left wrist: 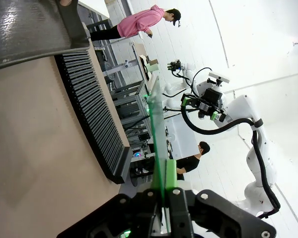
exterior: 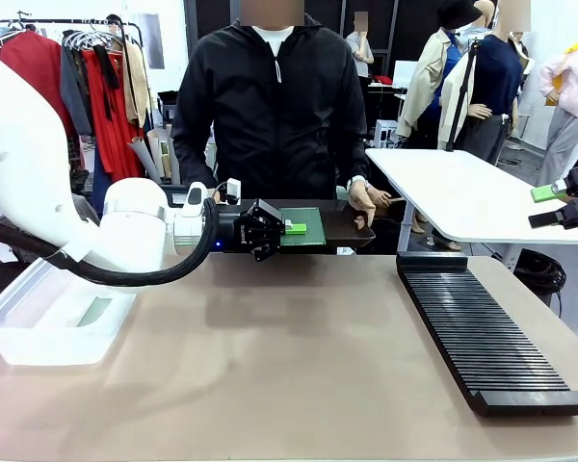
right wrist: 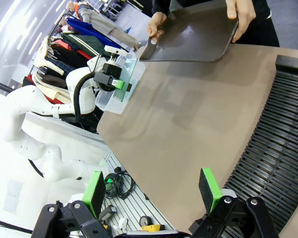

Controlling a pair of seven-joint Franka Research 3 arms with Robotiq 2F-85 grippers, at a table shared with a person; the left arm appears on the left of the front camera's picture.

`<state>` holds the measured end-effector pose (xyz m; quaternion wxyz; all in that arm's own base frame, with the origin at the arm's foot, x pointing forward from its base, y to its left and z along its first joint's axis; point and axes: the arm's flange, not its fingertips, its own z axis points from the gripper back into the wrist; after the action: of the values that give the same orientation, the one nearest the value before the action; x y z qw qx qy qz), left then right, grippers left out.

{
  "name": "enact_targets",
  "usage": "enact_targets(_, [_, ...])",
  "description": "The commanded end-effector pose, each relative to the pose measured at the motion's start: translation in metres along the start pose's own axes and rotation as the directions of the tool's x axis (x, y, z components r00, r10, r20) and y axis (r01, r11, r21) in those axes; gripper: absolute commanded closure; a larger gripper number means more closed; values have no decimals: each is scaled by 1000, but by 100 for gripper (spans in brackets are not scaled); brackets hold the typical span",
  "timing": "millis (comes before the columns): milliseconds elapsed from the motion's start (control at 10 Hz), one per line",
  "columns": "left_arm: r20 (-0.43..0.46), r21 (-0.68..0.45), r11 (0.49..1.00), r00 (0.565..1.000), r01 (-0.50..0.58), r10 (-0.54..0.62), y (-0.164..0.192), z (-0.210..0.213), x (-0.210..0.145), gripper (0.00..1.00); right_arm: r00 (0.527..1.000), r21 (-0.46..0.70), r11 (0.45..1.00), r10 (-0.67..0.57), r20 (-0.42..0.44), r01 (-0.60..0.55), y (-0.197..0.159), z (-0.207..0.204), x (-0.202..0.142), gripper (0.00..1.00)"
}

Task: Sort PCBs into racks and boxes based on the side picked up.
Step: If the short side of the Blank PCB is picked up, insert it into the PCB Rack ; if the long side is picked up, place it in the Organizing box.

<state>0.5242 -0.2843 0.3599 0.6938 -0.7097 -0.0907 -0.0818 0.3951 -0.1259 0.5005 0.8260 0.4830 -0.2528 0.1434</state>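
Note:
A green PCB (exterior: 306, 226) is held out level in front of the person, with my left gripper (exterior: 291, 229) shut on its left edge. In the left wrist view the PCB (left wrist: 157, 129) shows edge-on, rising from between the closed fingers of my left gripper (left wrist: 165, 193). The long black slotted rack (exterior: 482, 332) lies on the table's right side. A clear plastic box (exterior: 19, 332) sits at the left edge with another PCB (exterior: 94, 310) inside. My right gripper (exterior: 551, 204) hovers open at the far right, above the rack (right wrist: 273, 144); in its own view the right gripper (right wrist: 151, 191) holds nothing.
The person holds a shallow black tray (exterior: 352, 223) in both hands at the far table edge, just behind the held PCB. A white side table (exterior: 462, 192) stands behind the rack. The tan tabletop (exterior: 270, 366) between box and rack is bare.

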Motion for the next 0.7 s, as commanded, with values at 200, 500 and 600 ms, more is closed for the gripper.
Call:
enact_targets(200, [2, -2, 1000, 1000, 0, 0, 0, 0, 0, 100, 1000, -1, 1000, -1, -1, 1, 2, 0, 1, 0])
enact_targets(500, [-1, 14, 1000, 1000, -26, 26, -10, 16, 8, 100, 1000, -1, 1000, -1, -1, 1, 2, 0, 1, 0])
enact_targets(600, [-12, 32, 999, 999, -37, 38, -18, 34, 15, 100, 1000, -1, 1000, -1, -1, 1, 2, 0, 1, 0])
